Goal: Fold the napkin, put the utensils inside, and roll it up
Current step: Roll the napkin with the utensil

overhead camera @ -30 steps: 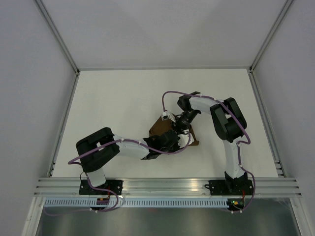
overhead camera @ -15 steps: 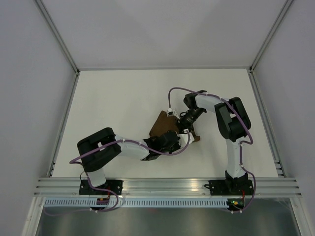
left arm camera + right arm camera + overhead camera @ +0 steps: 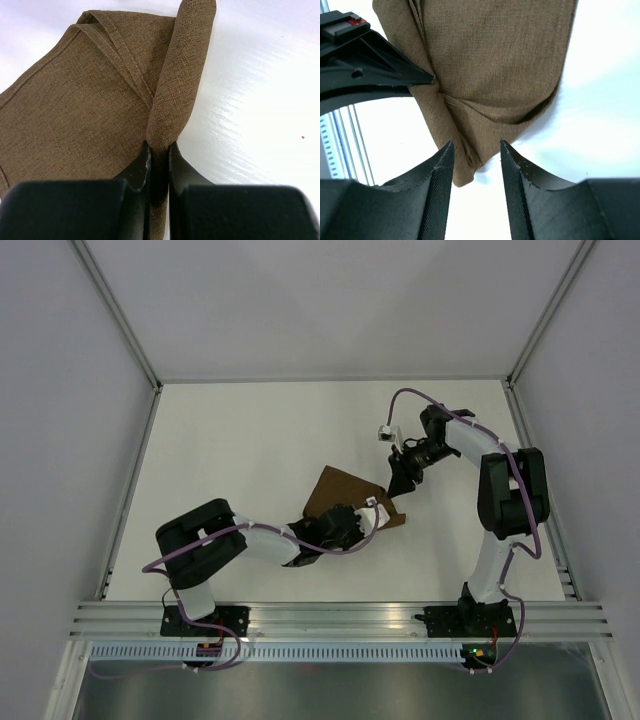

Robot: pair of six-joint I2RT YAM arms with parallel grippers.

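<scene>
1. The napkin (image 3: 338,492) is lying on the white table (image 3: 240,440), a little to the right of the middle. From above it is showing as a rumpled, roughly triangular brown shape with one point toward the far side.
2. In the left wrist view, most of the cloth is lying flat at the left, with hemmed edges running one beside the other. One narrow fold is rising from it as a ridge.
3. The left gripper (image 3: 159,155) is clenching this ridge. Its two black fingers (image 3: 135,172) are pressing together with only the brown cloth between them.
4. In the top view, this gripper is sitting at the near side of the napkin, and its arm is reaching in low over the table from the lower left.
5. The right gripper (image 3: 476,142) is standing released, its jaws apart and gripping nothing. In its own view they are framing a corner of the napkin below them, and I cannot tell if they are touching the cloth.
6. In the top view, the right gripper is hanging over the right edge of the napkin, with its arm bending in from the right side.
7. The right wrist view is also showing a black finger of the left gripper at the upper left. Its tip is meeting the napkin's edge where creases are gathering.
</scene>
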